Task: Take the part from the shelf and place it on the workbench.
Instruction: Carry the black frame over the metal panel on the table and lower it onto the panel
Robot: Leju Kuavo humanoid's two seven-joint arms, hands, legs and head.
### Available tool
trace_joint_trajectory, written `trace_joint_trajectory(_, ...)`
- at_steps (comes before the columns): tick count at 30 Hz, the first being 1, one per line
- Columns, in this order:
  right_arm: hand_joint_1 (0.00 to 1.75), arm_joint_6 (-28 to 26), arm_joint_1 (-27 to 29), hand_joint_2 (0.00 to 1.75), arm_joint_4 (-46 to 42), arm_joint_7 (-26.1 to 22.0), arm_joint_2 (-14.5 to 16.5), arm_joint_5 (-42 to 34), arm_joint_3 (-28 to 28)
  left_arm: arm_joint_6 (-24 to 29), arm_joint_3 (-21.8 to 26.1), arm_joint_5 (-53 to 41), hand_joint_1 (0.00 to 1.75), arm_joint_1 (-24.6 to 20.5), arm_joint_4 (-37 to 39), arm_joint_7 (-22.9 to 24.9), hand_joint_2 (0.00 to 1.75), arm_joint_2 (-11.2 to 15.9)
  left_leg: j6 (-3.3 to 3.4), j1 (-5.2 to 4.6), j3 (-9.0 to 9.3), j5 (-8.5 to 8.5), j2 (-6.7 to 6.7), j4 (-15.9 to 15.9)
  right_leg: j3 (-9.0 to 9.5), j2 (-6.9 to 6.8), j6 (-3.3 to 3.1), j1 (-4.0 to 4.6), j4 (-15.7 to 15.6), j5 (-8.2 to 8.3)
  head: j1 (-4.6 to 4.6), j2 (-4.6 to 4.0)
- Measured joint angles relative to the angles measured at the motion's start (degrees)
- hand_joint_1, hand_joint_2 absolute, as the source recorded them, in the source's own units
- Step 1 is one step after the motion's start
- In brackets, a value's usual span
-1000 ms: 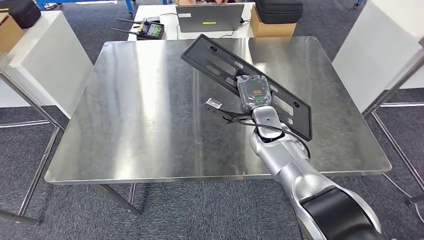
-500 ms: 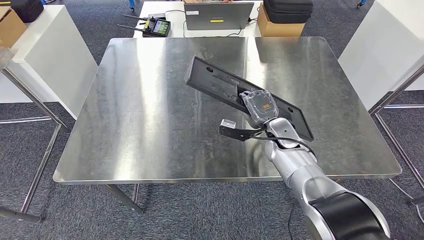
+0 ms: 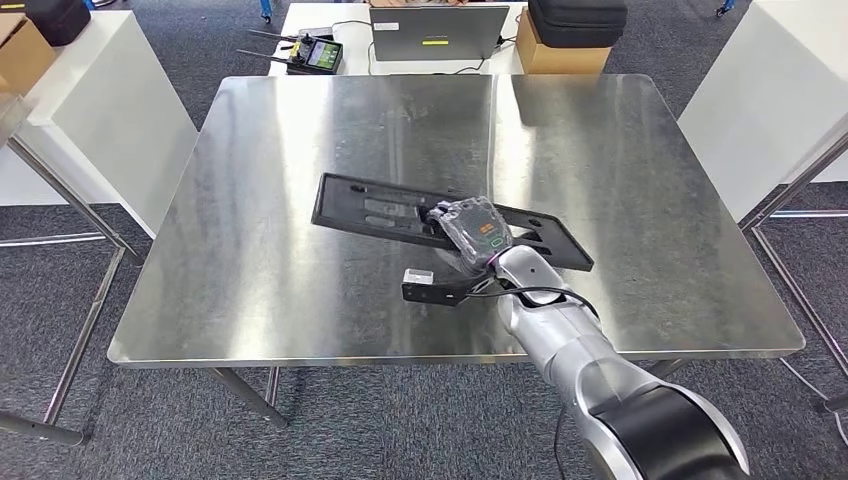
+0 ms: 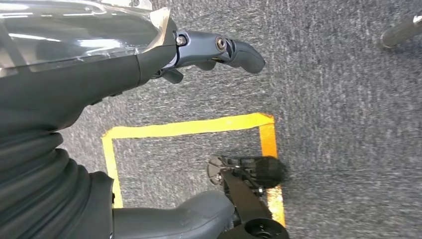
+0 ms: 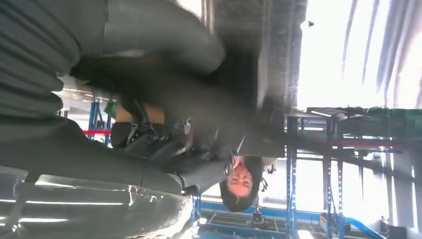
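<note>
The part [image 3: 380, 210] is a long flat black plate with slots. My right hand [image 3: 478, 232] grips it near its middle, over the centre of the steel workbench [image 3: 300, 130]. The plate lies almost level, low over the tabletop; I cannot tell whether it touches. In the right wrist view the right hand [image 5: 99, 124] is wrapped around the part [image 5: 234, 74], which is a dark blur. My left hand [image 4: 99, 84] hangs above the grey carpet, its fingers [image 4: 239, 50] apart from the thumb, with nothing in it.
Behind the workbench a white table carries a laptop [image 3: 432, 32], a remote controller [image 3: 314, 52] and a cardboard box [image 3: 565, 55] under a black case. White tables stand at the left [image 3: 90, 110] and right [image 3: 770, 90]. A person [image 5: 241, 184] stands beyond the bench.
My right hand has swung the part down and to the left, from steeply tilted to almost flat over the bench. The view shifted slightly at first.
</note>
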Motion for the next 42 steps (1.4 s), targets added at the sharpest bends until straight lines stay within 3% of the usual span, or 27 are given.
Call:
trace_joint_trajectory(9, 0.00, 0.00, -0.09, 0.00, 0.77, 8.95, -0.31, 3.98, 1.80, 0.62, -0.44, 1.04, 0.00, 0.00, 0.00, 0.34, 1.75, 0.19, 0.00, 0.03, 0.00, 0.00, 0.00, 0.00, 0.00, -0.01, 0.00, 0.00, 0.00, 0.00, 0.01, 0.01)
trace_joint_trajectory(13, 0.00, 0.03, -0.15, 0.00, 1.05, 11.16, -0.53, 4.78, 2.15, 0.68, -0.65, 1.10, 0.00, -0.01, 0.00, 0.36, 0.00, 0.23, 0.00, 0.03, 0.00, 0.00, 0.00, 0.00, 0.00, -0.01, 0.00, 0.00, 0.00, 0.00, 0.00, 0.00)
trace_joint_trajectory(20, 0.00, 0.01, -0.37, 0.00, 1.38, 14.09, -0.90, 4.68, 2.27, 1.84, -0.75, 1.76, 0.00, 0.00, 0.00, 0.43, 0.00, 0.24, 0.00, 0.03, 0.00, 0.00, 0.00, 0.00, 0.00, -0.01, 0.00, 0.00, 0.00, 0.00, 0.00, 0.00)
trace_joint_trajectory(26, 0.00, 0.55, -0.42, 0.00, 1.35, 10.51, -0.70, -0.15, 0.61, 2.34, -1.11, 1.85, 0.00, 0.00, 0.00, 0.30, 0.00, 0.24, 0.00, 0.03, 0.00, 0.00, -0.01, 0.00, 0.01, -0.01, 0.00, 0.00, 0.00, 0.00, 0.01, 0.00)
trace_joint_trajectory(32, 0.00, 12.17, -0.33, 0.00, -0.88, -4.72, 1.19, -19.99, -6.80, 3.47, -1.73, 1.85, 0.00, -0.07, 0.00, 0.31, 0.00, 0.24, 0.00, 0.04, 0.01, 0.00, 0.01, 0.00, 0.00, 0.00, 0.00, 0.00, 0.00, 0.00, -0.01, 0.00)
trace_joint_trajectory(36, 0.00, 16.84, 0.11, 0.00, -5.01, -8.88, 2.49, -27.90, -10.42, 3.70, -1.96, 2.14, 0.00, -0.14, 0.00, 0.32, 0.00, 0.24, 0.00, 0.06, 0.01, 0.00, 0.00, 0.00, 0.00, 0.00, -0.01, 0.01, 0.01, 0.00, 0.00, 0.00)
trace_joint_trajectory(42, 0.00, 17.52, 1.41, 0.00, -13.48, -4.41, 3.07, -30.36, -9.60, 4.17, -2.05, 3.12, 0.00, -0.16, 0.00, 0.32, 0.00, 0.26, 0.00, 0.05, 0.01, 0.00, 0.00, 0.00, 0.00, 0.00, -0.01, 0.00, 0.00, -0.01, 0.01, 0.00)
